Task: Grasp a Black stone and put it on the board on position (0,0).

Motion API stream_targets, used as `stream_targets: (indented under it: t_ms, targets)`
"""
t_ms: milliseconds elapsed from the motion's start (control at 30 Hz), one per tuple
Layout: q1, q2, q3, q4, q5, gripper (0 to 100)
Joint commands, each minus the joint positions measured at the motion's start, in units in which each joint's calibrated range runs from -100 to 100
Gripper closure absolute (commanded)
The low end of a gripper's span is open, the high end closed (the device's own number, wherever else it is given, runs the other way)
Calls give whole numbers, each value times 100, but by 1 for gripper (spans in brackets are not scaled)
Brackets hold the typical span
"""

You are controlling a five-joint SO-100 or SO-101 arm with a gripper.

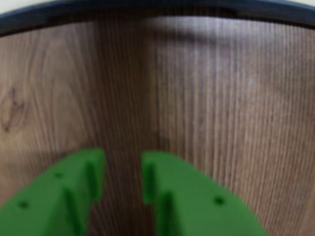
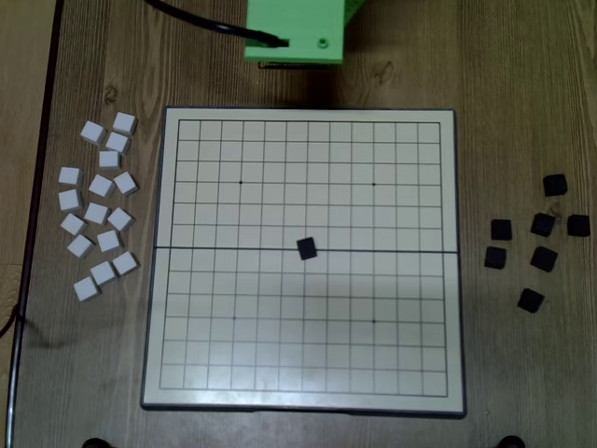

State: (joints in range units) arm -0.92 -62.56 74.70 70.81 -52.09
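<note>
- Wood-grain table [image 2: 485, 84] carries everything, and a grid board [image 2: 303, 392] with a dark frame lies flat across its middle in the overhead view.
- One black stone [image 2: 306, 247] sits on the board near the centre, right on the dark line that runs across the middle of the grid, slightly turned.
- Seven more black stones [image 2: 544, 259] lie loose on the bare wood toward the table's right edge in that view, close together but mostly not touching, well apart from the board.
- A cluster of white stones [image 2: 98, 213] is scattered near the table's left edge, just beside the board's left side.
- The green gripper hovers low over the table, above the board's top side in the overhead view, with a black cable [image 2: 201, 21] plugged into it.
- In the wrist view the gripper [image 1: 123, 169] shows two green fingers [image 1: 91, 169] reaching in from the bottom edge, parted by a narrow gap with bare wood showing through; nothing is held between them.
- The wrist view is blurred; a dark curved rim [image 1: 147, 9] runs across its top.
</note>
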Motion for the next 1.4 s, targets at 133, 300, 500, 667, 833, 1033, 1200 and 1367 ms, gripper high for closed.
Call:
stream_targets:
  t_ms: [133, 300, 500, 667, 833, 1033, 1200, 1367]
  targets:
    - [-159, -1192, 1081, -371, -10, 94]
    - [-59, -1498, 1564, -437, 68, 94]
    - [224, -1888, 2095, -412, 298, 94]
    - [215, -2176, 2501, -363, 361, 94]
    - [178, -2303, 2521, -57, 400, 94]
    - [224, -2447, 2521, 447, 449, 94]
    - [187, -2574, 2521, 480, 523, 94]
    - [178, -2668, 2521, 472, 698, 93]
